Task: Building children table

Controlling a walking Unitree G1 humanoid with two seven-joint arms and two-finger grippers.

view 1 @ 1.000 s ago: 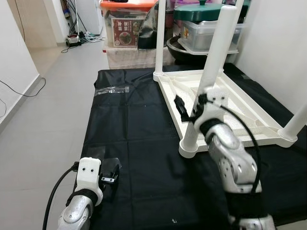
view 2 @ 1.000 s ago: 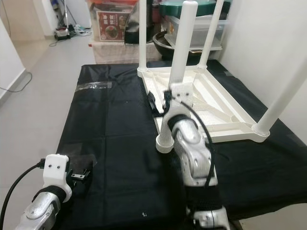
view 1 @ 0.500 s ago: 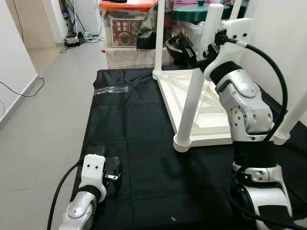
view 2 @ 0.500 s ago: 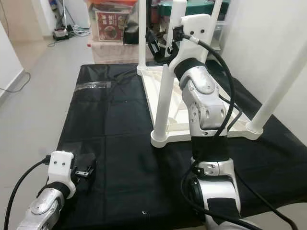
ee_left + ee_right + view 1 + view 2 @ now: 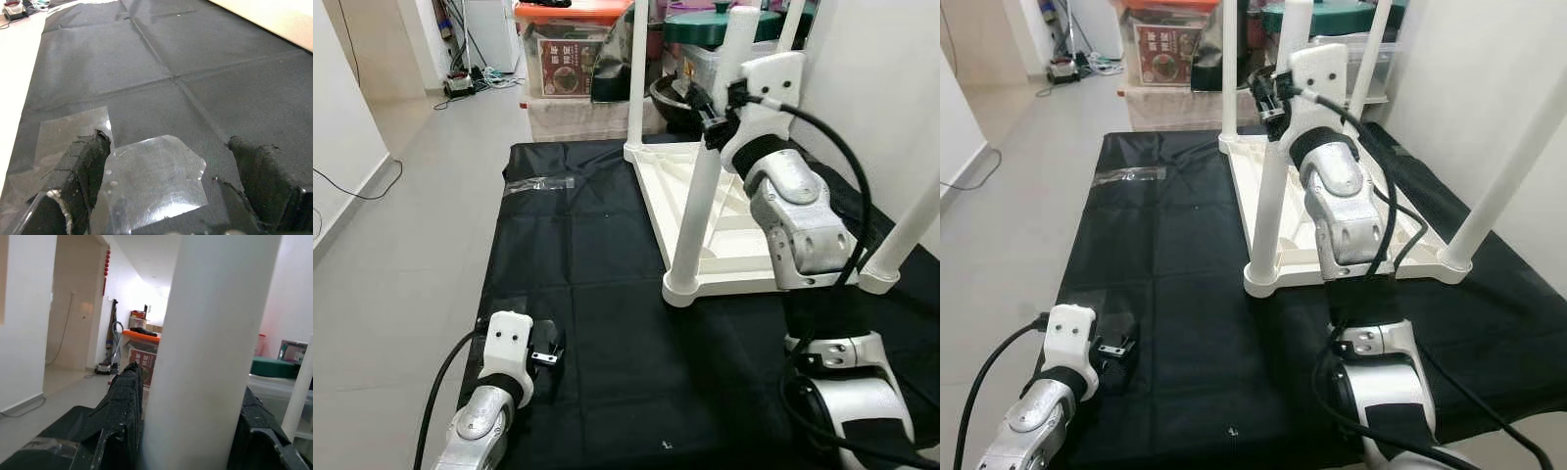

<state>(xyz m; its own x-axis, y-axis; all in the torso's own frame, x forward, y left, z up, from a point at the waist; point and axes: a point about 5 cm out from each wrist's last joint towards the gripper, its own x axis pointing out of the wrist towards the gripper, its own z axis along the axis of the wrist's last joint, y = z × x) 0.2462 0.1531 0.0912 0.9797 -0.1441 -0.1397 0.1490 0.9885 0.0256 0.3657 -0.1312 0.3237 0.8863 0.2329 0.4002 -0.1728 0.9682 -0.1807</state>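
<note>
Right gripper [image 5: 195,396] jaws are clamped on the near-left leg [image 5: 700,196] of the upside-down white kids' table [image 5: 744,235] sitting far right on the black mat [image 5: 578,264], while the left gripper [image 5: 166,196] rests spread open near-left.

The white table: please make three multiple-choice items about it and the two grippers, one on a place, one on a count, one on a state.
1. Where does the left gripper rest?
A. on the black cloth
B. on the white table
C. on the orange-lidded box

2. How many table legs point up?
A. two
B. three
C. four

3. What is the right gripper doing?
A. hanging open above the floor
B. closed around the near leg
C. holding a strip of tape

Answers: 1 A, its fingers lie low on the cloth near the front edge. 2 C, four white legs rise from the upturned top. 3 B, the wrist view shows the leg between both fingers.
</note>
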